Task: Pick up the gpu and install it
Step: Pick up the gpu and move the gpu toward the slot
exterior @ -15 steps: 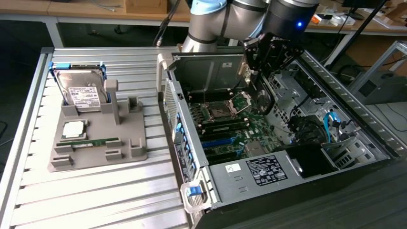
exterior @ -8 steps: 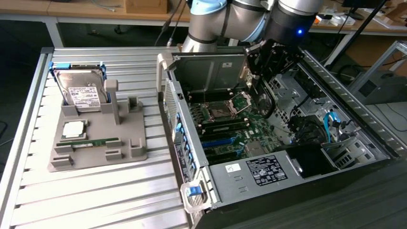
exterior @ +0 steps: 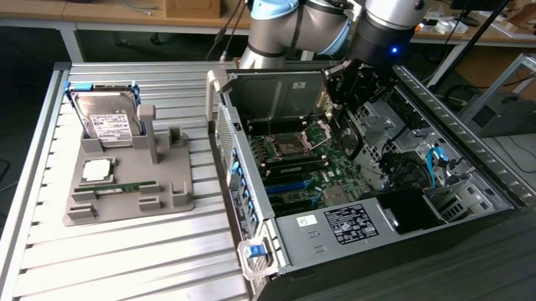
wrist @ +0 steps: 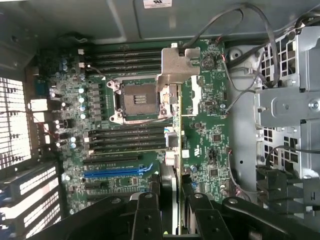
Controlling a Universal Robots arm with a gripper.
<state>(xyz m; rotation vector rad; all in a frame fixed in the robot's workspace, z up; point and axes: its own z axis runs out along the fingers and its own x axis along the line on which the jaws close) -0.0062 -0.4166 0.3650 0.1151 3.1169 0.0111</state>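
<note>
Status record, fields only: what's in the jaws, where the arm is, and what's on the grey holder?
gripper: gripper with jaws shut on the gpu
gpu pose: edge-on, silvery bracket end pointing away from the wrist
position: over the motherboard inside the open computer case
install: not yet seated, as far as shows; blue slot is free
grey holder: hard drive, memory stick, processor

Exterior view is looking down obliquely over the open case (exterior: 314, 229); wrist view is facing the shared motherboard (wrist: 210, 150) closely.
</note>
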